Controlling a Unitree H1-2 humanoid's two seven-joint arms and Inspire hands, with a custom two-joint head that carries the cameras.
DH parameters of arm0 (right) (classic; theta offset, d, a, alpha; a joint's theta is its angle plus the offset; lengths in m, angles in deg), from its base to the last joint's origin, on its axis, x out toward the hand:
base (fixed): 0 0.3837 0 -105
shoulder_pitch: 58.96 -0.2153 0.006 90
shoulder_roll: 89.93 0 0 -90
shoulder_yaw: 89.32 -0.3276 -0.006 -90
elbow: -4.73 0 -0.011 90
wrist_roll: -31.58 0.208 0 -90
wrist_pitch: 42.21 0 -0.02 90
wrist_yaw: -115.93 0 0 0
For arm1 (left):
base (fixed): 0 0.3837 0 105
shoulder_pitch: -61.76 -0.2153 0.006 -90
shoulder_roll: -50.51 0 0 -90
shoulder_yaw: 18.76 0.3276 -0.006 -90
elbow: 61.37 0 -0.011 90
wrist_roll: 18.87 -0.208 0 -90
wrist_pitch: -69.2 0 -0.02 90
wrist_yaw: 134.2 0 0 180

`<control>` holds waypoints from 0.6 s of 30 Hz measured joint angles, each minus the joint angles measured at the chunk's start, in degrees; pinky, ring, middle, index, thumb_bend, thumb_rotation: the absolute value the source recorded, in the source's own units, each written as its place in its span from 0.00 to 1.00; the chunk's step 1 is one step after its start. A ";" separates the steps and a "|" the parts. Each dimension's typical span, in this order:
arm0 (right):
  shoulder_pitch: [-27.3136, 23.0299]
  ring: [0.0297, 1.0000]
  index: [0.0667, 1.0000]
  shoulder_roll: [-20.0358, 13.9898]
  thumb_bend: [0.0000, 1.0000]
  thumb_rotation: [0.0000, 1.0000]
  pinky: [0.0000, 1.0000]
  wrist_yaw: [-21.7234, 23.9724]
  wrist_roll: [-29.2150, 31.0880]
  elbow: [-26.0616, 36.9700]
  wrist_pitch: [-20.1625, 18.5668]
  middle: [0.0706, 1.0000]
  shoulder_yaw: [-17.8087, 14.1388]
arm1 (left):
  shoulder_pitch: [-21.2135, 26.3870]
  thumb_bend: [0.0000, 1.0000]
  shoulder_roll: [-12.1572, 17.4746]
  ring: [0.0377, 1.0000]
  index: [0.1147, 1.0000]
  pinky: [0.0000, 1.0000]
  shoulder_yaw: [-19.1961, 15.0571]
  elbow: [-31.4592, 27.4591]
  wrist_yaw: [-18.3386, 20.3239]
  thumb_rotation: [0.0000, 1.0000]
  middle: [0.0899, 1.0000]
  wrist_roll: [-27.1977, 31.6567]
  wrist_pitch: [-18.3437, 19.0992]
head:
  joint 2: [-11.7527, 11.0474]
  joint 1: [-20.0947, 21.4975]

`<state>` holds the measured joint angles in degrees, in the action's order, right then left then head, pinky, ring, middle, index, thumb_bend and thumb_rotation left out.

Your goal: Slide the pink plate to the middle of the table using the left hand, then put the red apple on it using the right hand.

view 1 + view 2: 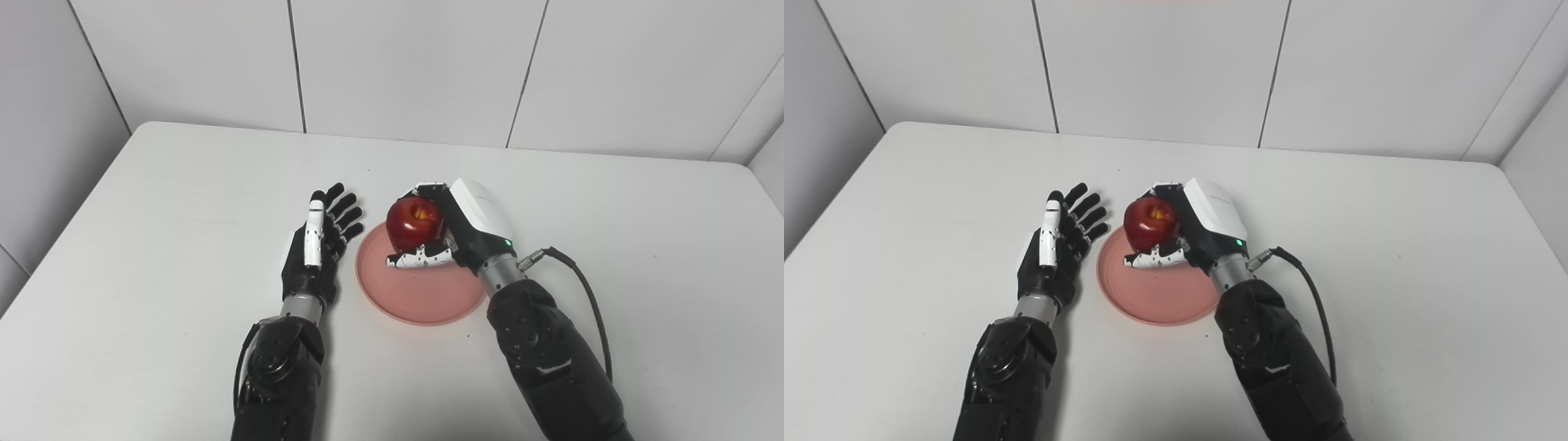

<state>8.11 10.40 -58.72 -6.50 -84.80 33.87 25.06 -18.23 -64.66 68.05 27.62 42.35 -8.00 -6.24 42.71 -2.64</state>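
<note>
While your two dark forearms come in from the near edge, look first at the pink plate (422,288): it already sits near the middle of the white table (153,202), so the sliding part looks done. Your left hand (318,245) rests just beside the plate's left rim, fingers spread and holding nothing; I'd judge it best left where it is, clear of the plate. A little farther out, your right hand (456,229) is wrapped round the red apple (414,223), thumb below and fingers behind it, over the far part of the plate. Whether the apple touches the plate yet, I cannot tell. To finish well, bring the apple toward the plate's centre, lower it until it sits, then part the fingers slowly so it does not roll off the shallow rim, and lift the hand straight away. Count: one plate, one apple, two hands. Beyond, only the panelled wall (416,67).
</note>
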 measured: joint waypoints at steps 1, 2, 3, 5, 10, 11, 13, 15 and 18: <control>0.03 0.36 0.45 0.06 0.51 0.13 0.30 -0.02 -0.06 -0.30 0.04 0.43 0.14 | 0.01 0.43 0.00 0.84 0.83 0.83 -0.02 0.00 0.00 1.00 0.85 -0.01 0.00 | 0.09 0.00; 0.05 0.36 0.45 0.13 0.51 0.13 0.29 -0.03 -0.12 -0.59 0.34 0.43 0.34 | 0.02 0.43 0.00 0.84 0.83 0.84 -0.07 0.00 0.00 1.00 0.85 -0.01 0.00 | 0.09 0.00; 0.05 0.35 0.45 0.20 0.51 0.13 0.28 -0.05 -0.12 -0.94 0.62 0.42 0.46 | 0.05 0.43 0.00 0.85 0.83 0.83 -0.16 0.01 0.00 1.00 0.85 0.01 0.00 | 0.09 0.00; 0.05 0.34 0.45 0.39 0.51 0.13 0.28 -0.10 -0.10 -2.02 0.84 0.42 0.63 | 0.08 0.43 0.00 0.84 0.83 0.83 -0.37 0.01 0.00 1.00 0.85 0.04 0.01 | 0.18 0.00; 0.06 0.34 0.45 0.38 0.51 0.13 0.28 -0.36 -0.11 -4.27 1.81 0.41 1.16 | 0.16 0.43 0.00 0.85 0.84 0.83 -0.66 0.01 0.05 1.00 0.85 0.09 0.00 | 0.44 0.00; 0.06 0.34 0.45 0.38 0.51 0.13 0.28 -0.54 -0.12 -4.42 2.04 0.41 1.21 | 0.17 0.43 0.00 0.85 0.84 0.83 -0.66 0.01 0.05 1.00 0.85 0.09 0.00 | 0.44 0.00; 0.06 0.34 0.45 0.38 0.51 0.13 0.28 -1.25 -0.25 -5.18 3.05 0.42 1.39 | 0.18 0.43 0.00 0.85 0.84 0.83 -0.65 0.01 0.04 1.00 0.85 0.08 0.02 | 0.44 0.00; 0.08 0.35 0.45 0.38 0.51 0.13 0.29 -1.40 -0.57 -5.93 3.17 0.42 1.69 | 0.19 0.43 -0.01 0.85 0.84 0.84 -0.66 0.01 0.04 1.00 0.86 0.08 0.02 | 0.53 0.09; 0.29 0.37 0.45 0.38 0.51 0.13 0.30 -1.54 -0.90 -6.35 3.53 0.44 1.85 | 0.20 0.43 -0.01 0.85 0.84 0.84 -0.66 0.00 0.02 1.00 0.85 0.05 0.04 | 0.70 0.09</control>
<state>8.40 10.79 -60.26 -7.40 -91.15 37.40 26.91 -18.03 -64.67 67.39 27.62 42.36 -7.95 -6.19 43.42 -2.55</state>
